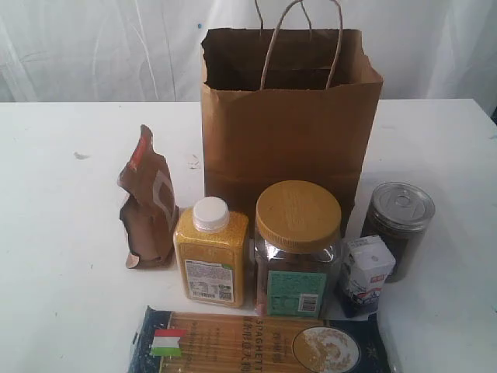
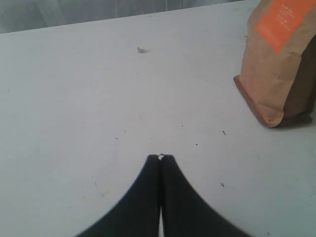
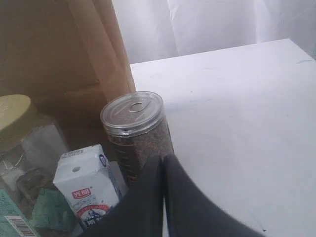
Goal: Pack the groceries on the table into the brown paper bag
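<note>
The brown paper bag (image 1: 291, 116) stands open at the back of the white table (image 1: 62, 233). In front of it stand the brown pouch with orange label (image 1: 147, 203), the yellow white-capped bottle (image 1: 211, 256), the tan-lidded clear jar (image 1: 297, 249), the white-blue carton (image 1: 365, 273) and the silver-lidded dark jar (image 1: 398, 225). The dark-blue spaghetti pack (image 1: 256, 342) lies flat at the front. No arm shows in the exterior view. My left gripper (image 2: 160, 158) is shut and empty over bare table, apart from the pouch (image 2: 279, 59). My right gripper (image 3: 164, 157) is shut and empty close to the dark jar (image 3: 136, 131), with the carton (image 3: 89, 185) beside it.
A white curtain hangs behind the table. A tiny white lump (image 2: 142, 50) and faint scuffs mark the tabletop to the left of the bag. The bag wall (image 3: 59, 54) rises just behind the jars.
</note>
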Available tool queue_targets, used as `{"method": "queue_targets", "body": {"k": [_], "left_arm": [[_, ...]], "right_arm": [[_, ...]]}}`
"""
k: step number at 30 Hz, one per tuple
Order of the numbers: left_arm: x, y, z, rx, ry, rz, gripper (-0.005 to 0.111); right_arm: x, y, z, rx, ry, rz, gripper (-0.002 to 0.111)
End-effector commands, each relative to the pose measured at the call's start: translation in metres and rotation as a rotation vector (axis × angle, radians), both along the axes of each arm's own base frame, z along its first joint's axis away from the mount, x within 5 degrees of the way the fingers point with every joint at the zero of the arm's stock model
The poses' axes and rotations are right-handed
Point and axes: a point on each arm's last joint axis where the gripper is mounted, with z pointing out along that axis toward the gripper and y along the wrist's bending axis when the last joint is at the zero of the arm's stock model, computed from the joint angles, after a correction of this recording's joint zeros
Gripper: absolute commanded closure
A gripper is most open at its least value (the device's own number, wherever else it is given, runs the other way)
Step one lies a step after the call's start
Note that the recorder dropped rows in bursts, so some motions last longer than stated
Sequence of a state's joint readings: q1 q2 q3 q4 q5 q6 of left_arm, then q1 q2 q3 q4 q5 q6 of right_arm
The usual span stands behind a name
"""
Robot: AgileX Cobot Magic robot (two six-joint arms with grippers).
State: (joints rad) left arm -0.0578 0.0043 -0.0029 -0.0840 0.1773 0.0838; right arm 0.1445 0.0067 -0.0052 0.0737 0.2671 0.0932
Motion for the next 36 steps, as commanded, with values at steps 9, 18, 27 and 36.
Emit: {"method": "queue_targets", "body": {"k": [9, 18, 27, 36], "left_arm": [[0.000, 0.000, 0.000, -0.005, -0.007, -0.005, 0.107], [0.000, 0.000, 0.000, -0.005, -0.007, -0.005, 0.107], [0.000, 0.000, 0.000, -0.005, -0.007, -0.005, 0.107], [0.000, 0.000, 0.000, -0.005, -0.007, -0.005, 0.107]], "right_arm": [[0.000, 0.000, -0.001, -0.005, -0.008, -0.005, 0.108], [0.000, 0.000, -0.001, -0.005, -0.006, -0.005, 0.108], [0.001, -0.001, 0.011, 0.101, -0.120, -0.024, 0.108], [-0.003, -0.005, 0.043, 0.402, -0.442, -0.026, 0.108]]}}
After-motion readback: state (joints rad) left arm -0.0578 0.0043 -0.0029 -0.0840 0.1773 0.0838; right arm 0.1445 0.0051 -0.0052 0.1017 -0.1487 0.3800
